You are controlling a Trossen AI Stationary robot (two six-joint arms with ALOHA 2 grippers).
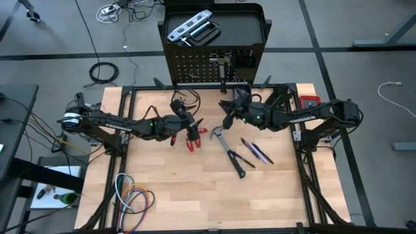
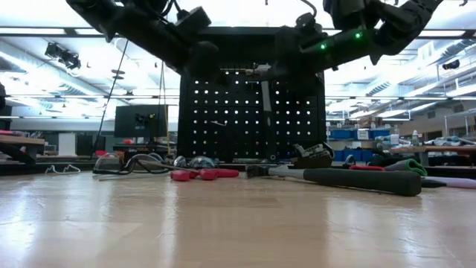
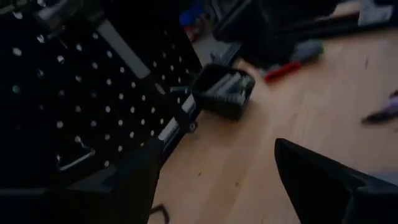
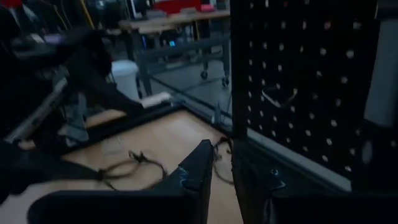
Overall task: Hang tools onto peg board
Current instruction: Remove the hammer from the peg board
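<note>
The black peg board stands upright at the table's far edge, and a silver level lies on its top tray. A steel hammer hangs on the board by its head. On the table lie red-handled pliers, a second hammer and dark screwdrivers. My left gripper hovers open above the pliers, facing the board. My right gripper hovers close in front of the board, beside the hanging hammer, its fingers a narrow gap apart with nothing between them.
A small black box sits on the table at the board's foot. Coiled coloured cables lie at the near left corner. A loose dark cable trails in front of the board. A red object sits by the right frame.
</note>
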